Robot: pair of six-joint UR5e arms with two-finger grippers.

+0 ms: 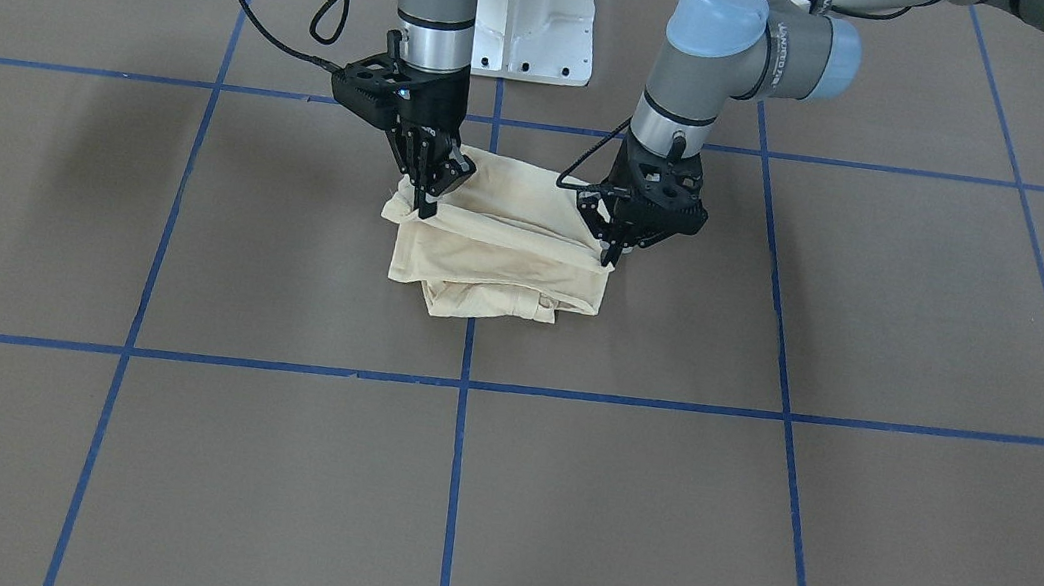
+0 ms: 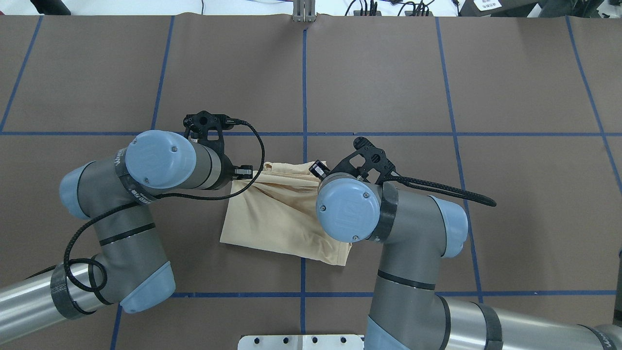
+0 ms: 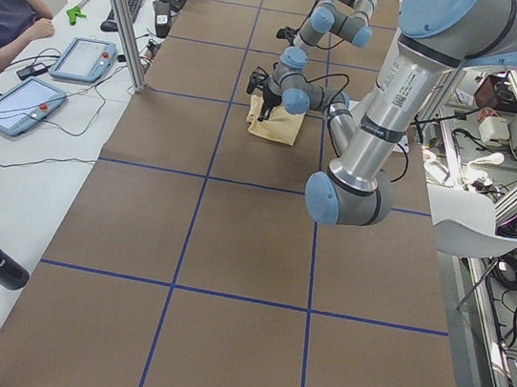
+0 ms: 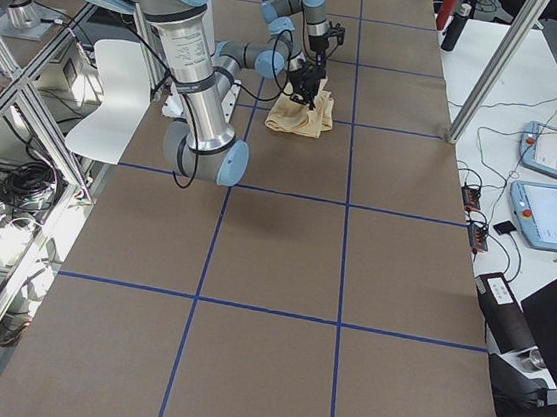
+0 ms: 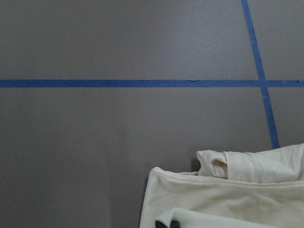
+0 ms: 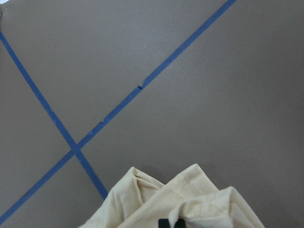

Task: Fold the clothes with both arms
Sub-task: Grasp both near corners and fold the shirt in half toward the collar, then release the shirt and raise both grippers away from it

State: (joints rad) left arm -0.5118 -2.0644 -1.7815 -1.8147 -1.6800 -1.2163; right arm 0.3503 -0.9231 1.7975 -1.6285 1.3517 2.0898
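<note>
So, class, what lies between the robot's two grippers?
The cream shirt: its top layer spans from the left gripper to the right gripper, as the front-facing view shows.

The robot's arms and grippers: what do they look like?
Both arms, left arm and right arm, are silver-grey tubes with light blue round joint caps and black rings. A black braided cable loops along each. The left gripper and right gripper are black, with two thin fingers.

We see the table [image 1: 649, 552] from 6 cameras: 1 facing the white base [image 1: 532, 22], 1 overhead behind it, 2 far off at the ends, 2 close on the wrists. All share the shirt [image 2: 272, 214].
</note>
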